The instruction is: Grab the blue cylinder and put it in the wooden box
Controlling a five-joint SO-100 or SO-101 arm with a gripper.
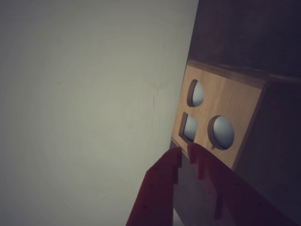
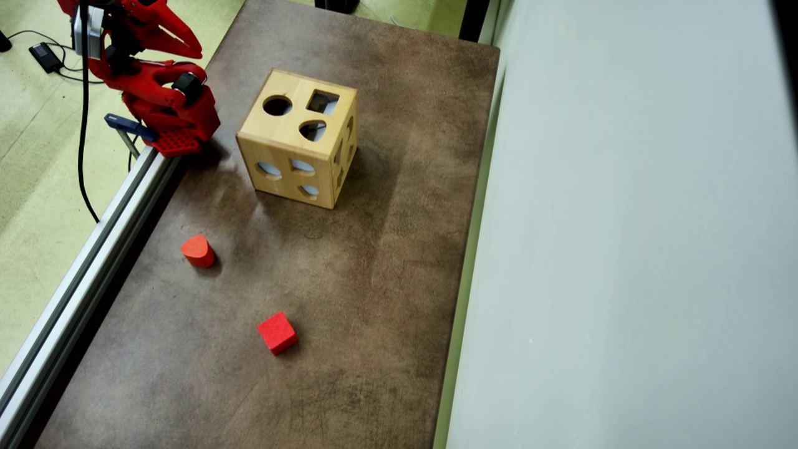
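The blue cylinder shows in neither view. The wooden box (image 2: 293, 140) stands on the brown table at the back, with a round, a square and a rounded hole in its top. In the wrist view the wooden box (image 1: 235, 101) fills the upper right, one holed face turned to the camera. My red gripper (image 1: 185, 151) points at the box's lower corner, its fingertips nearly touching and nothing between them. In the overhead view the gripper (image 2: 187, 42) is folded back with the arm at the table's far left corner, left of the box.
A red rounded block (image 2: 197, 251) and a red cube (image 2: 277, 332) lie on the table (image 2: 386, 280) nearer the front. An aluminium rail (image 2: 87, 262) runs along the left edge. A pale grey panel (image 2: 623, 249) borders the right side.
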